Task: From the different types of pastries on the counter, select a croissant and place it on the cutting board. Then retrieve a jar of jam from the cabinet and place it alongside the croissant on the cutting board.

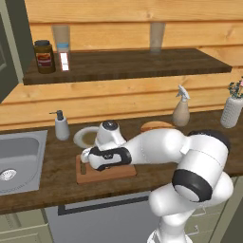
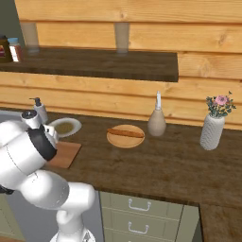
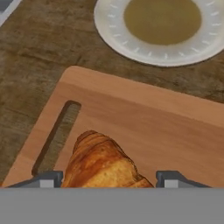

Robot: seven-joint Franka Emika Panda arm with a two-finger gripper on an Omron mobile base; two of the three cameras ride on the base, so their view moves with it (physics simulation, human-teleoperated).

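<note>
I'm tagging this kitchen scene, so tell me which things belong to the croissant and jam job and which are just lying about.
Part of the job:
croissant, between the end effector fingers
cutting board
counter
dark brown jar

Just lying about:
white plate
round wooden plate
soap dispenser
spray bottle
flower vase
sink
pastry stick

2 base views flank the counter [image 1: 57, 161]; hand view looks down close over the cutting board [image 3: 144, 113].

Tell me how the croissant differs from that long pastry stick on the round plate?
The croissant is short, plump and ridged; the pastry stick is long and thin. The croissant lies on the cutting board between the gripper fingertips; the stick lies on a round wooden plate. Both are brownish pastries.
</note>
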